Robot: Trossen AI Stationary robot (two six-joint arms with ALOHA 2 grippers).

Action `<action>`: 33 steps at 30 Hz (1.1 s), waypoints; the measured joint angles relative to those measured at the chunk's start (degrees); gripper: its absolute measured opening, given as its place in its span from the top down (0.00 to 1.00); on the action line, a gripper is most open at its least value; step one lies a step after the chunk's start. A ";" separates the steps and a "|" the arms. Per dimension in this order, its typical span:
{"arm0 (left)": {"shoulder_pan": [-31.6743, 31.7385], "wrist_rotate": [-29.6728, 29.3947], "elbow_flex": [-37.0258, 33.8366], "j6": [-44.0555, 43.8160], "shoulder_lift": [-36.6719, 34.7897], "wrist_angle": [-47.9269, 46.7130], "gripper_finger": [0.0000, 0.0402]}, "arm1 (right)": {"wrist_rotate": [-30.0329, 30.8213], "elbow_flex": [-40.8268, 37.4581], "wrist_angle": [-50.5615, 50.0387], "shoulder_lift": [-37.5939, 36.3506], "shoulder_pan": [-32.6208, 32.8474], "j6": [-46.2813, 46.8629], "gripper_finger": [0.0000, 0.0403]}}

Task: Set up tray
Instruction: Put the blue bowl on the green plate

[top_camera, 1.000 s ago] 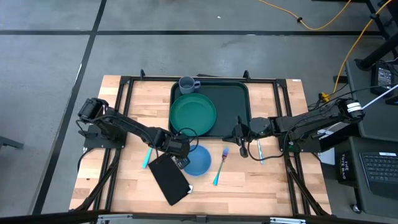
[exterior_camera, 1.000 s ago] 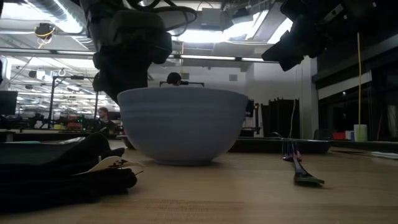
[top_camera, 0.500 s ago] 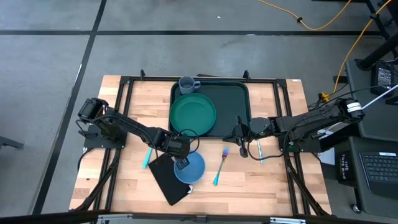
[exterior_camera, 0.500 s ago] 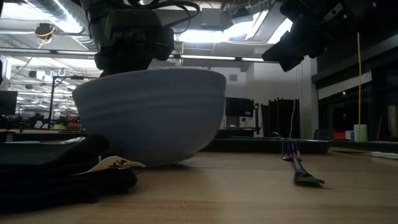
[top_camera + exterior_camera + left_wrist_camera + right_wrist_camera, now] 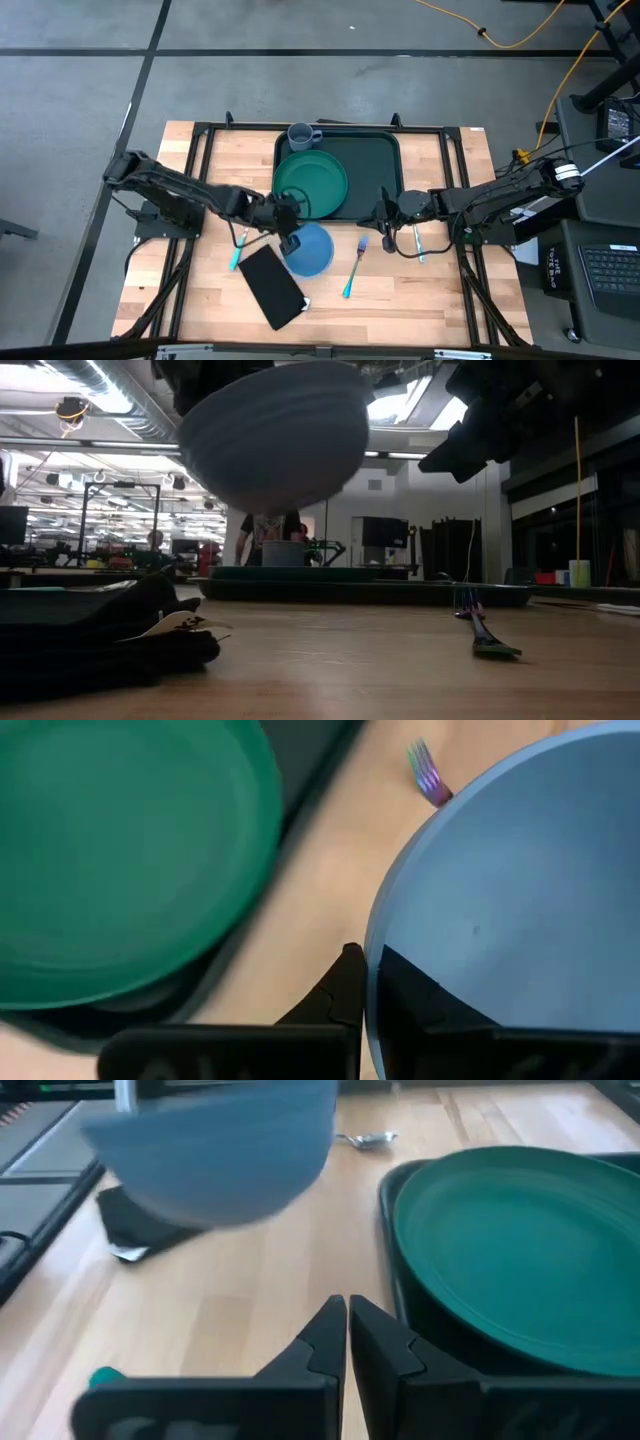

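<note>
Up off the table, one blue bowl (image 5: pixel 309 249) hangs pinched by its rim in the left gripper (image 5: pixel 288 240); one tray (image 5: pixel 378 165) sits behind, holding one plate (image 5: pixel 311 183); one cup (image 5: pixel 302 135); right gripper (image 5: pixel 386 221) pinched shut, empty.

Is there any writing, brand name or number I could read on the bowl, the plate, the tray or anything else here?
None can be read.
Blue bowl, green plate, tray and grey cup: plain, no markings show.
Black napkin: a small pale tag at its corner, too small to read.
Equipment beside the table: too small to read.
</note>
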 joint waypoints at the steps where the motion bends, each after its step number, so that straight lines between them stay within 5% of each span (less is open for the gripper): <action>1: 0.70 -0.11 0.00 0.04 -1.00 -0.65 0.99 | 0.13 -0.01 0.09 0.00 0.00 -0.10 0.94; 14: 16.08 -1.41 0.00 7.65 -6.36 -4.07 0.99 | 4.58 0.01 5.90 -0.02 0.90 -8.94 0.94; 33: 35.93 10.07 0.00 15.47 -6.05 -3.60 0.99 | 4.64 0.01 7.72 -0.02 0.90 -10.85 0.94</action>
